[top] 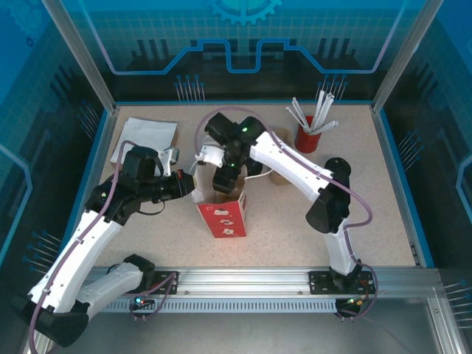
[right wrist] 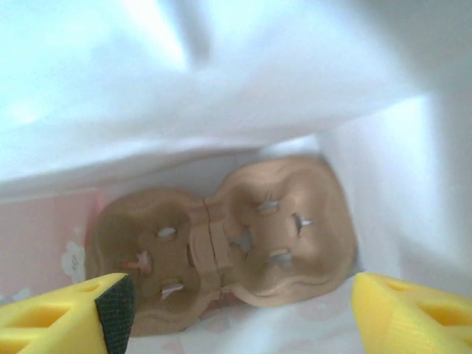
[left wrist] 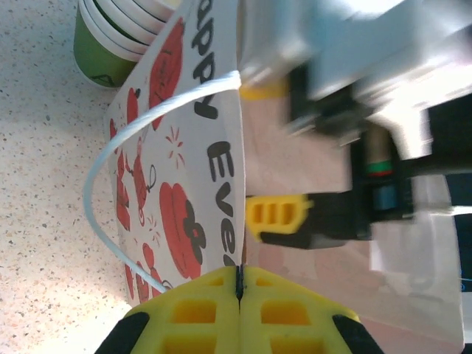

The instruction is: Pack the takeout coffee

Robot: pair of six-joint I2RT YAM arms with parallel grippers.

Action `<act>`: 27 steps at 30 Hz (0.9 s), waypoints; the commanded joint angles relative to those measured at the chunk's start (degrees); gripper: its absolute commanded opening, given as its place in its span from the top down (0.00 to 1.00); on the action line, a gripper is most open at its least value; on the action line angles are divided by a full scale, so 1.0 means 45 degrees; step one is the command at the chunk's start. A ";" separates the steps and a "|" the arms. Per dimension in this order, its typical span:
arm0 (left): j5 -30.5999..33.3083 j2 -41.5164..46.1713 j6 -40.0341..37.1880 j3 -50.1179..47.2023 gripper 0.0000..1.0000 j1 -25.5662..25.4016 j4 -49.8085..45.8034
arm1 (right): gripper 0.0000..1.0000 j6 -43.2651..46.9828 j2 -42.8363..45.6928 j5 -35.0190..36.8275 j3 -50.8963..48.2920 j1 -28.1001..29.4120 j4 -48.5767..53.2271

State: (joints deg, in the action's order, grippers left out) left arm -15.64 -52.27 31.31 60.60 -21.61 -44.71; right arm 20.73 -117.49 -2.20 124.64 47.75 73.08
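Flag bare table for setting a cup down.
Free: the near-right patch between the right arm and the right edge of the table; the front strip between the red bag and the rail. Crowded: the bag mouth, left gripper pinching its rim, right gripper open inside.

The right gripper (left wrist: pixel 269 156) (down in the bag (left wrist: pixel 184 155)) appears blurred.

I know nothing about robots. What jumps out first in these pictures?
The red-and-white paper bag in the middle of the table catches the eye: the left tool is shut on its rim while the right tool stands open at its mouth. On the bag's floor lies a brown cardboard cup carrier. At the back right stands a red cup of white straws.
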 commanded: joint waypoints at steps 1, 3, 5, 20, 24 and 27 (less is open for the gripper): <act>0.0111 0.0093 0.0310 -0.0102 0.93 -0.0188 0.0011 | 0.21 -0.0802 0.0941 -0.0839 0.0913 -0.0450 0.0375; 0.0095 0.0054 0.0363 -0.0141 0.91 -0.0218 0.0122 | 0.21 -0.1277 0.1316 -0.1087 0.1203 -0.0697 0.0155; 0.0002 0.0014 0.0442 -0.0126 0.87 -0.0227 0.0307 | 0.21 -0.1771 0.1861 -0.1530 0.1197 -0.0976 -0.0330; 0.1671 -0.0044 0.0036 0.1802 0.28 -0.0238 -0.1110 | 0.13 -0.4815 0.6889 -0.1265 -0.3085 -0.2599 -0.4307; 0.2249 -0.0084 -0.0223 0.2761 0.25 -0.0233 -0.1619 | 0.00 -0.5259 0.8687 -0.0979 -0.5268 -0.3103 -0.5532; 0.2625 -0.0171 -0.0668 0.3461 0.23 -0.0232 -0.1961 | 0.00 -0.5795 0.9856 -0.1050 -0.6778 -0.3665 -0.6253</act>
State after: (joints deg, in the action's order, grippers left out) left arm -7.01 -53.08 31.07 72.90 -22.41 -50.46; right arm -1.87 -76.79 -7.27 97.80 33.10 50.92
